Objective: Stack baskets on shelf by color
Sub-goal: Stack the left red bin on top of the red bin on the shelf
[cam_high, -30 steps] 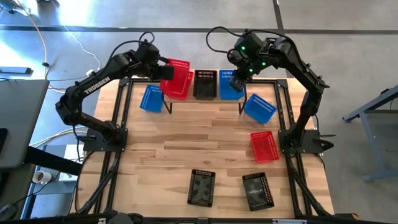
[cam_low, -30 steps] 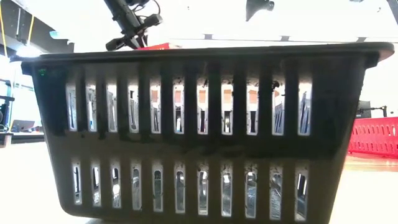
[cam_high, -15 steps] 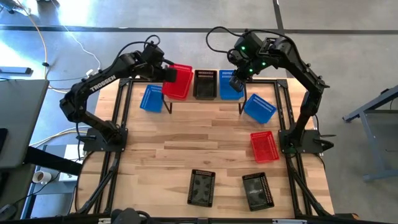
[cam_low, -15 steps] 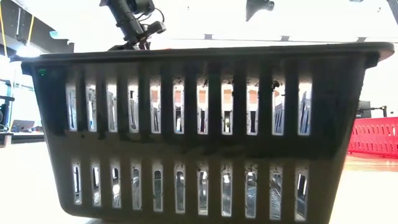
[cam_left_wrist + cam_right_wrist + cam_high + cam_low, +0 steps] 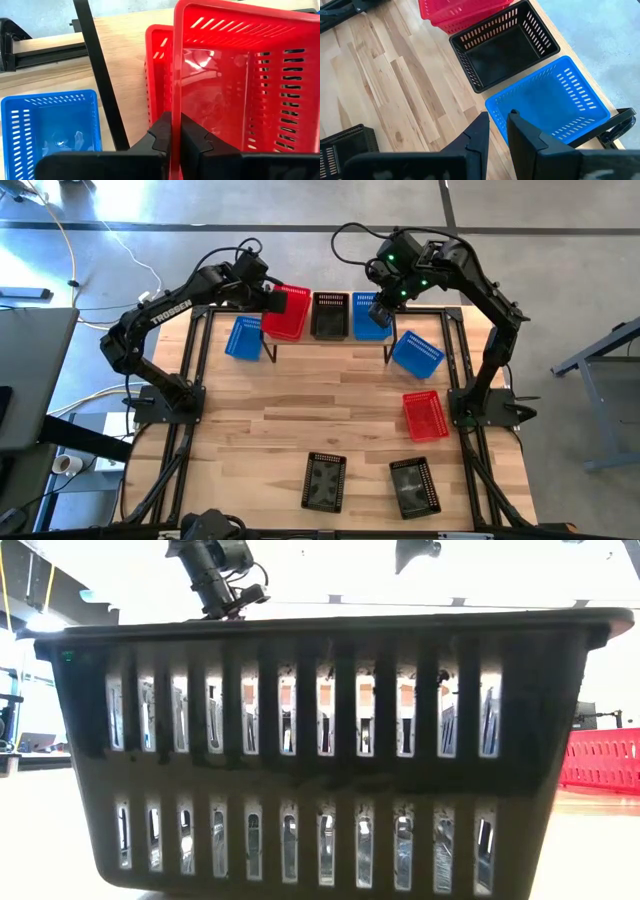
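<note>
Tabletop is holding five loose baskets; left claw (image 5: 175, 137) is clenching a red basket (image 5: 235, 75) into another on the shelf (image 5: 300, 342); right claw (image 5: 497, 122), jaws slightly parted, is hovering empty over blue basket (image 5: 550, 105).

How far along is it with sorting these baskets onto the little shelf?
Early on. The shelf already carries a red basket, a black one and a blue one. The left gripper pinches a second red basket over the first. Two blue, one red and two black wait.
</note>
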### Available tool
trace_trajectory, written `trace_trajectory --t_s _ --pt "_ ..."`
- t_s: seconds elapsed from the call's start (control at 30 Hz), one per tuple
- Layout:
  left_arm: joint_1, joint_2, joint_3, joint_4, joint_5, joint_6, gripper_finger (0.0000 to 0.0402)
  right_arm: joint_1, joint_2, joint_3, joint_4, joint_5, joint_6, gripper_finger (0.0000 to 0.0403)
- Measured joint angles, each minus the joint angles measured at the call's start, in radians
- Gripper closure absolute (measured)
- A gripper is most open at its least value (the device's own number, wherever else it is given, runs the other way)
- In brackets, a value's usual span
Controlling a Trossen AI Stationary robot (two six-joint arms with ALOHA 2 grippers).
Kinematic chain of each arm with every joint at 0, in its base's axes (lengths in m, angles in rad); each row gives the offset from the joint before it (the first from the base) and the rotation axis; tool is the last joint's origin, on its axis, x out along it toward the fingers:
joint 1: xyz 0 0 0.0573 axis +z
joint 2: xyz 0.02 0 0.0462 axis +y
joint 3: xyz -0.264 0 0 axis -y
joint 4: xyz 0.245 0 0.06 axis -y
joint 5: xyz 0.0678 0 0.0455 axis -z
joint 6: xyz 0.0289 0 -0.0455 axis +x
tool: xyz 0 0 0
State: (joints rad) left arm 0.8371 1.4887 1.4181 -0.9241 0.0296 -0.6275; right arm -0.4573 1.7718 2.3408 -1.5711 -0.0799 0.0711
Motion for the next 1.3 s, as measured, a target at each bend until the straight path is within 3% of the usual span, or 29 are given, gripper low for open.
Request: trace_trajectory --t_s 0.4,0.77,1.03,1.3 --pt "0.003 -0.003 0.0 0.001 -0.011 0.002 0.0317 0.0 0.0 0.0 0.0 -0.001 0.0 0.0348" --pt "-0.005 -0.051 0.0 -0.017 -0.012 0.043 0.0321 0.0 0.0 0.0 0.0 -0.002 0.026 0.0348" --pt "-0.05 -0.05 0.0 -0.124 -0.196 0.072 0.0331 0.0 0.0 0.0 0.0 -0.003 0.026 0.0348" --pt "-0.09 -0.046 -0.009 -0.132 -0.199 0.063 0.0332 0.0 0.0 0.0 0.0 -0.002 0.026 0.0348"
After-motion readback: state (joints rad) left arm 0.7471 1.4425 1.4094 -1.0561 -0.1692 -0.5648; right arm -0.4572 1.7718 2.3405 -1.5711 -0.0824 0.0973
